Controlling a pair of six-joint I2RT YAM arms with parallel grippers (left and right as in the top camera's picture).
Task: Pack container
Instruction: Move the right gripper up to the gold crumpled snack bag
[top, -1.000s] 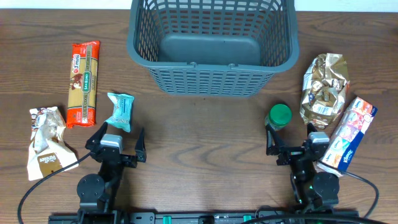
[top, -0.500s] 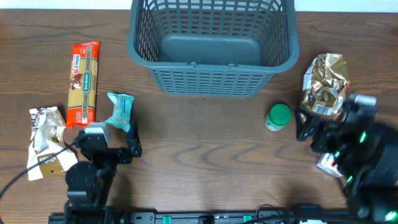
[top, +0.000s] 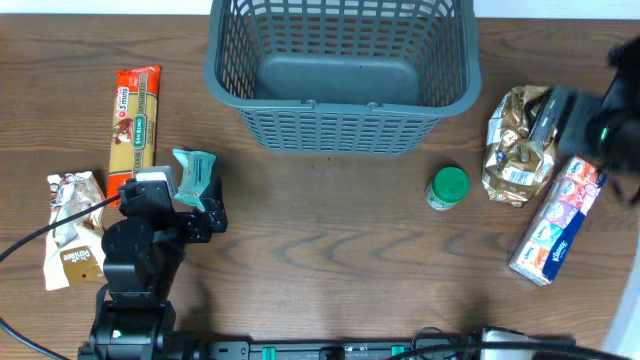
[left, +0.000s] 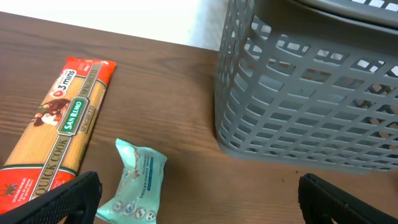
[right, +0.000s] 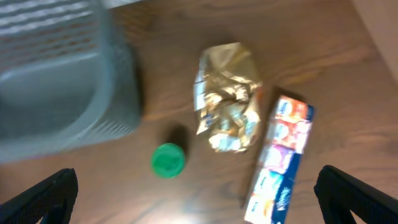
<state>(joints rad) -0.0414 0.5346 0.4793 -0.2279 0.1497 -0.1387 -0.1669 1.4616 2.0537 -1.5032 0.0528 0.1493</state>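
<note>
From overhead, the container (top: 340, 128) stands at the middle of the table's (top: 320, 255) far edge, its far rim cut off by the frame. Dark wood grain lies bare from its front wall to the near edge. Toward the left edge lie a red pasta packet (top: 135, 135), a teal wipes packet (top: 193, 178) and a white snack bag (top: 72, 243). Toward the right edge lie a green-lidded jar (top: 448, 187), a crumpled gold bag (top: 520, 145) and a tissue pack (top: 557, 220) just beside it

The left wrist view shows the left tool (left: 200, 202) spread wide with nothing between its tips. The wipes packet lies near the left tip, and the container's corner fills the upper right. A white wall shows beyond the far edge

The right wrist view is blurred and looks down from high. The right tool (right: 199, 199) is spread wide and empty above the gold bag
</note>
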